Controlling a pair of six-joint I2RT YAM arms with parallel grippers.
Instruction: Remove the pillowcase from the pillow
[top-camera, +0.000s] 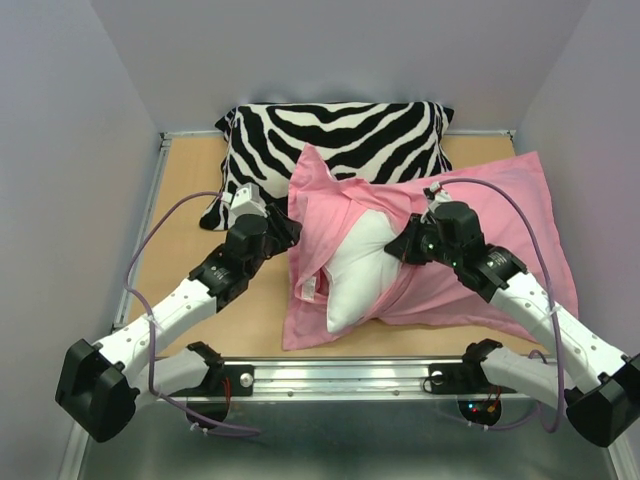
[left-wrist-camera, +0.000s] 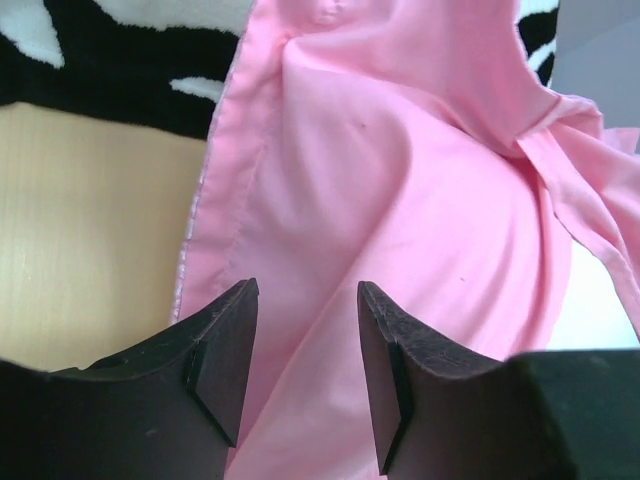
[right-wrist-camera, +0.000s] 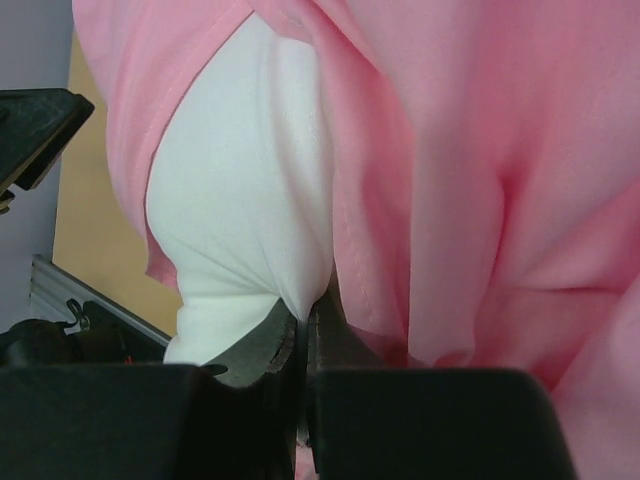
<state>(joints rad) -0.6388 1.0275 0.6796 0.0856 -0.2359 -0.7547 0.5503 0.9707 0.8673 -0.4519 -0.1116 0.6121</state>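
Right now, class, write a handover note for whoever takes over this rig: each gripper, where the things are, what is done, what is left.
Left gripper: open, at the left side of the pink pillowcase, gripping nothing.
Right gripper: shut, apparently pinching the white pillow at the case's opening.
Case lies on the table, overlapping the zebra-striped cushion.
Done: pillow partly bared.
Left: draw it fully out.

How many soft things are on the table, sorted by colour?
Pink: 1, the pillowcase
White: 1, the pillow
Black-and-white striped: 1, the cushion
Total: 3
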